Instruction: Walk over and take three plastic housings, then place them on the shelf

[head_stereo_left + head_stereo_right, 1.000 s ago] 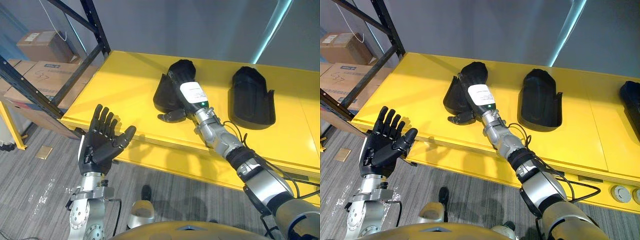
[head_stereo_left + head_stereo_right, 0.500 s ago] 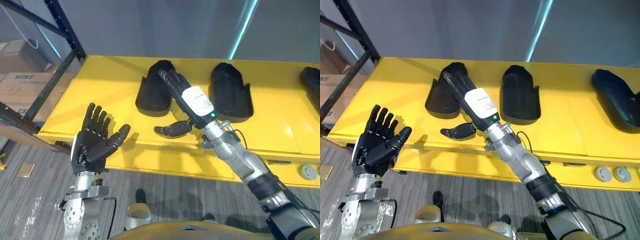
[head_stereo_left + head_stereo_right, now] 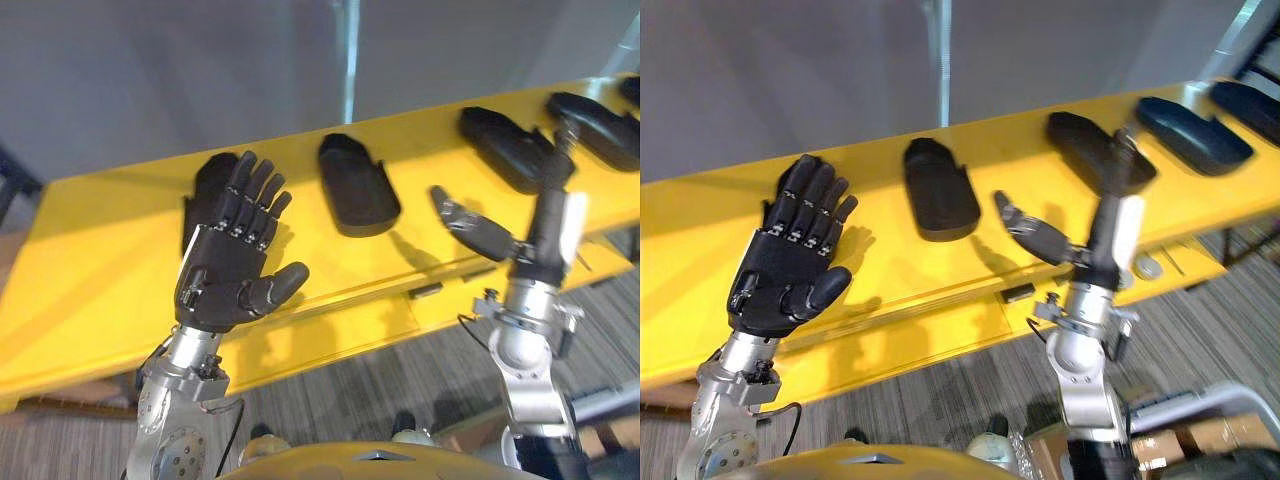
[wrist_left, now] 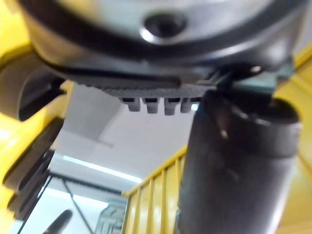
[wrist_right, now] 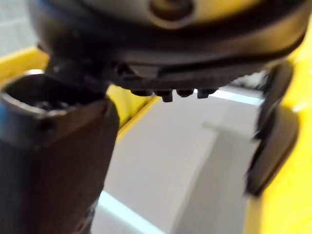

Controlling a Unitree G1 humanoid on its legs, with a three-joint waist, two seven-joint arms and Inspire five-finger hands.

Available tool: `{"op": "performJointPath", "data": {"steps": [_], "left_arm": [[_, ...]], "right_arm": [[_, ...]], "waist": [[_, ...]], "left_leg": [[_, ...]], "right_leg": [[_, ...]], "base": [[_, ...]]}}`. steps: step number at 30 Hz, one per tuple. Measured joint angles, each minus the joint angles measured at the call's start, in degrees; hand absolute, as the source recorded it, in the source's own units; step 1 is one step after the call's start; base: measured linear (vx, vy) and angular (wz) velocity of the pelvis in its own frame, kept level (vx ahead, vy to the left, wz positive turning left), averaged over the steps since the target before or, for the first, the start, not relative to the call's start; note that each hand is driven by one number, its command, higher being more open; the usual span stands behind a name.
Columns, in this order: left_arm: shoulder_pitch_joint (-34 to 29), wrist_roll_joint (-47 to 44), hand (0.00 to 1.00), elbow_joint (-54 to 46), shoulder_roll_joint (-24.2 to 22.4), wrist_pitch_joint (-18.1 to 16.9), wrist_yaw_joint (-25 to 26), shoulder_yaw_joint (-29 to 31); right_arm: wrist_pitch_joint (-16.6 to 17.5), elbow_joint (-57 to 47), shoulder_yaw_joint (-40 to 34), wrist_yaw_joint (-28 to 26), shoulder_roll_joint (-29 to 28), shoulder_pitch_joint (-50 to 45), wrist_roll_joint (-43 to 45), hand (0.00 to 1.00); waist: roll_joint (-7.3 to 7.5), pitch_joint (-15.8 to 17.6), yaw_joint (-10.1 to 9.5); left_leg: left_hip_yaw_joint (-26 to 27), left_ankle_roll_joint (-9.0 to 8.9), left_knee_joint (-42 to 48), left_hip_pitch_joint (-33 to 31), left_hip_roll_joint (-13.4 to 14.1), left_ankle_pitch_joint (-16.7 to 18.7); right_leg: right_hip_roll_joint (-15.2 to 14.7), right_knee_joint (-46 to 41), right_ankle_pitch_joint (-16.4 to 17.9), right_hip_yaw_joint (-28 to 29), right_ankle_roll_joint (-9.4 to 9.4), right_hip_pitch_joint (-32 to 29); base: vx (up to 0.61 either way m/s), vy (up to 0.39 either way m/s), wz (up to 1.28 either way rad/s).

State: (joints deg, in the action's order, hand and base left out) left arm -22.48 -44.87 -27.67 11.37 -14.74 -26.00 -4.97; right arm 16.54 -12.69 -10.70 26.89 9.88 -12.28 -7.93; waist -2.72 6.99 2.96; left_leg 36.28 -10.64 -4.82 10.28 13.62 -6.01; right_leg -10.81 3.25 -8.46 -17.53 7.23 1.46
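- Leftmost housing [image 3: 200, 188]: mostly hidden behind L hand [image 3: 225, 285].
- 3rd housing [image 3: 498, 145]: near end partly covered by R hand [image 3: 540, 240].
- Last housing [image 3: 1252, 104]: cut off at right eye view's edge.
- Shelf [image 3: 90, 260]: both ends cut off.
- Dark part [image 4: 24, 97], left wrist view: can't tell which housing.

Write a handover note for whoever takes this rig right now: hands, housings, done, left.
Left hand: open, raised, holds nothing.
Right hand: open, holds nothing.
Housings: five lie on the yellow shelf: leftmost housing behind the left hand's fingers, second housing, third housing, fourth housing, fifth housing.
Done: placing looks complete.
Left: probably nothing; check the count.
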Motion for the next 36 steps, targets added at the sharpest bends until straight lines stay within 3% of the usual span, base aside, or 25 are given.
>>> {"op": "performJointPath", "data": {"steps": [6, 8, 10, 11, 12, 13, 14, 15, 16, 19, 21, 25, 28, 29, 30, 31, 32, 33, 35, 36], "left_arm": [[3.3, 0.5, 1.00, 0.0, -2.1, -5.1, 11.8, -0.7], [5.9, 1.0, 1.00, 0.0, -2.7, -7.4, 15.1, -0.7], [8.4, 2.8, 1.00, 0.0, -3.1, -9.0, 17.9, -0.5], [9.0, 3.4, 1.00, -0.3, -3.3, -9.4, 20.0, -0.2], [8.9, 4.0, 1.00, -0.4, -3.4, -9.7, 21.1, 0.1], [8.7, 5.1, 1.00, -0.8, -3.5, -9.9, 23.2, 0.4], [8.4, 5.2, 1.00, -1.9, -3.7, -9.9, 24.5, 0.4], [7.8, 6.5, 1.00, -3.5, -3.8, -9.9, 26.0, 0.5], [7.5, 8.0, 1.00, -4.3, -4.0, -9.9, 26.0, 0.8], [7.1, 11.5, 1.00, -4.4, -4.3, -9.7, 25.5, 1.0], [6.9, 11.3, 1.00, -4.2, -4.3, -9.7, 25.3, 1.0], [6.2, 11.1, 1.00, -2.7, -4.9, -9.7, 25.2, 0.7], [5.7, 9.2, 1.00, -2.7, -5.2, -9.7, 24.0, 0.6], [5.1, 9.3, 1.00, -2.7, -5.2, -9.6, 24.2, 1.0], [4.6, 10.3, 1.00, -2.7, -5.1, -9.2, 25.5, 1.1], [4.5, 11.4, 1.00, -2.7, -5.2, -8.8, 26.0, 1.6], [5.1, 13.7, 1.00, -1.4, -5.2, -8.5, 27.1, 2.2], [4.9, 15.7, 1.00, -1.0, -4.9, -7.6, 28.3, 2.7], [4.1, 18.1, 1.00, -1.0, -4.9, -7.4, 29.7, 4.2], [3.8, 18.5, 1.00, -1.1, -5.0, -7.4, 29.8, 5.2]], "right_arm": [[-0.5, -5.7, -7.5, -2.5, -4.1, -13.4, 8.6, 1.00], [-0.4, -8.2, -8.0, -3.9, -4.1, -14.8, 8.9, 1.00], [-0.4, -10.1, -8.3, -5.8, -4.1, -15.0, 9.2, 1.00], [-0.3, -10.7, -7.6, -7.9, -4.0, -14.5, 10.9, 1.00], [-0.2, -10.7, -7.0, -8.8, -3.9, -14.1, 11.7, 1.00], [0.2, -10.7, -5.7, -10.3, -3.2, -13.3, 13.5, 1.00], [0.3, -10.7, -4.6, -11.1, -2.3, -11.9, 14.5, 1.00], [0.3, -9.8, -3.4, -11.6, -0.9, -9.2, 15.2, 1.00], [0.3, -8.8, -2.4, -11.7, -0.4, -7.6, 15.2, 1.00], [0.0, -5.9, -0.4, -12.3, -0.4, -5.6, 15.0, 1.00], [-1.7, -4.0, 1.8, -12.8, -0.4, -5.6, 14.9, 1.00], [-2.7, -1.1, 3.3, -12.7, -1.4, -7.9, 14.9, 1.00], [-1.9, -1.0, 3.7, -12.2, -4.4, -9.6, 15.0, 1.00], [-1.3, -1.1, 4.5, -12.6, -5.5, -9.3, 15.0, 1.00], [-0.9, -1.1, 5.7, -13.1, -5.6, -8.4, 15.1, 1.00], [-0.8, -1.1, 6.1, -13.3, -5.5, -7.9, 15.1, 1.00], [-0.6, -1.0, 6.8, -13.3, -5.3, -7.2, 15.1, 1.00], [-0.6, -1.0, 7.6, -12.4, -5.0, -6.7, 15.0, 1.00], [-0.5, 0.3, 9.9, -10.4, -5.1, -4.7, 15.0, 1.00], [-0.4, 1.4, 11.1, -9.8, -5.0, -3.4, 15.0, 1.00]], "waist": [[-1.24, -0.6, 5.80], [-1.43, -0.6, 6.81], [-1.15, -0.4, 6.59], [-1.03, -0.1, 5.81], [-1.01, -0.1, 5.45], [-0.90, 0.3, 4.39], [-2.16, 0.5, 3.11], [-4.29, 0.6, 1.84], [-4.59, 0.7, 1.78], [-4.11, 1.1, 1.23], [-2.93, 1.9, 0.22], [-2.36, 2.6, -0.54], [-0.58, 4.2, -1.60], [0.88, 5.3, -1.68], [1.57, 5.9, -1.87], [0.65, 6.3, -2.43], [1.06, 6.3, -2.28], [0.75, 6.4, -2.29], [0.38, 6.4, -2.69], [0.29, 6.3, -3.16]], "left_leg": [[11.0, -1.61, 4.4, 2.3, 3.0, 4.2], [12.3, -1.05, 7.0, 2.3, 3.7, 6.0], [9.9, 2.57, 10.5, 2.1, 4.1, 9.2], [3.3, 7.53, 13.9, 1.6, 4.0, 12.3], [-0.8, 9.31, 16.0, 1.1, 4.0, 13.4], [-10.6, 11.17, 20.0, -0.5, 2.9, 17.7], [-18.3, 10.29, 21.4, -1.6, 0.0, 21.2], [-23.2, 11.45, 22.5, -2.4, -1.4, 25.3], [-24.7, 11.02, 22.2, -2.6, -2.6, 26.0], [-24.4, 9.48, 22.1, -2.8, -4.5, 26.7], [-25.4, 9.10, 22.3, -3.3, -5.3, 26.9], [-29.7, 8.15, 24.6, -3.5, -5.3, 27.3], [-28.1, 7.52, 25.7, -0.7, -6.4, 27.7], [-25.7, 7.46, 25.7, 1.1, -7.4, 28.1], [-23.5, 7.81, 25.6, 1.3, -8.0, 28.0], [-22.1, 8.17, 24.9, 1.0, -7.2, 27.8], [-20.5, 8.61, 24.5, -0.2, -7.4, 27.2], [-19.9, 8.98, 24.3, -1.1, -7.1, 26.1], [-18.9, 8.94, 23.9, -2.2, -5.9, 24.7], [-18.3, 8.76, 24.0, -2.7, -5.3, 24.3]], "right_leg": [[4.3, 1.1, -1.1, 10.9, -1.07, -4.7], [5.3, 1.1, -1.6, 13.7, -1.66, -6.0], [6.3, 1.1, -1.9, 17.3, -2.35, -7.0], [7.2, 1.1, -2.1, 20.1, -3.16, -7.1], [7.5, 1.1, -2.0, 21.4, -3.40, -7.1], [8.0, 1.1, -1.7, 23.8, -3.93, -7.6], [8.3, 0.9, -1.7, 25.4, -3.97, -8.5], [9.2, 0.9, -2.2, 26.6, -4.11, -9.9], [8.9, 0.9, -3.5, 26.9, -3.79, -10.7], [6.7, 1.1, -5.2, 27.2, -1.98, -11.1], [5.5, 1.1, -5.0, 26.1, -1.99, -10.8], [5.1, -4.0, -3.9, 23.9, -0.97, -10.5], [4.6, -7.8, -3.9, 23.8, -0.81, -10.4], [3.8, -8.7, -5.1, 21.3, -1.05, -10.5], [4.0, -7.3, -10.0, 18.4, -3.11, -11.3], [3.8, -6.5, -11.7, 17.1, -3.94, -12.0], [2.9, -16.3, -3.9, 12.3, -7.23, -15.1], [1.4, -26.4, 3.7, 8.6, -8.13, -16.1], [-1.8, -33.8, 9.9, 3.8, -8.16, -14.7], [-3.2, -35.0, 11.0, 2.2, -8.22, -13.8]], "base": [[0.00, -0.035, -1.03], [-0.03, -0.046, -0.86], [-0.06, -0.035, -1.00], [-0.07, -0.023, -1.00], [-0.09, -0.011, -1.30], [-0.11, 0.066, -1.29], [-0.17, 0.174, -1.66], [-0.18, 0.231, -1.29], [-0.14, 0.203, -0.85], [-0.07, 0.162, -0.03], [-0.05, 0.100, 0.28], [0.01, 0.032, 0.40], [-0.06, 0.058, -0.36], [-0.26, 0.067, -0.94], [-0.31, 0.061, -1.03], [-0.36, 0.017, -0.90], [-0.34, 0.003, -0.57], [-0.31, 0.001, -0.38], [-0.21, 0.014, -0.29], [-0.19, -0.043, -0.63]]}}
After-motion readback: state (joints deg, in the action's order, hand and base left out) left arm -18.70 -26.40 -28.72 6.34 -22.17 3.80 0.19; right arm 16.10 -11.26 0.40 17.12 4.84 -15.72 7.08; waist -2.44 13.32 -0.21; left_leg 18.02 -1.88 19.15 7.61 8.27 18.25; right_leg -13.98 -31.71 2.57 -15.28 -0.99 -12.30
